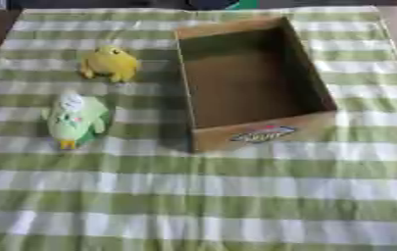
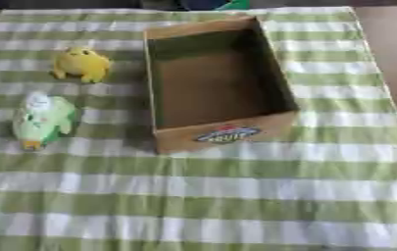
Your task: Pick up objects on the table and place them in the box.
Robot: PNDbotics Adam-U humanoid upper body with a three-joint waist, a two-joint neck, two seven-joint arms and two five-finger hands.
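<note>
A yellow plush toy lies on the green-and-white checked cloth at the left, level with the box's far half. Nearer to me, a pale green plush toy with a white patch and an orange tip lies on the cloth, left of the box's near corner. An open brown cardboard box stands in the middle, with a coloured label on its near wall; nothing shows inside it. Neither of my hands shows in either view.
The checked tablecloth covers the table and stretches wide in front of the box. Bare brown table surface shows past the cloth's right edge. Dark shapes sit beyond the far edge.
</note>
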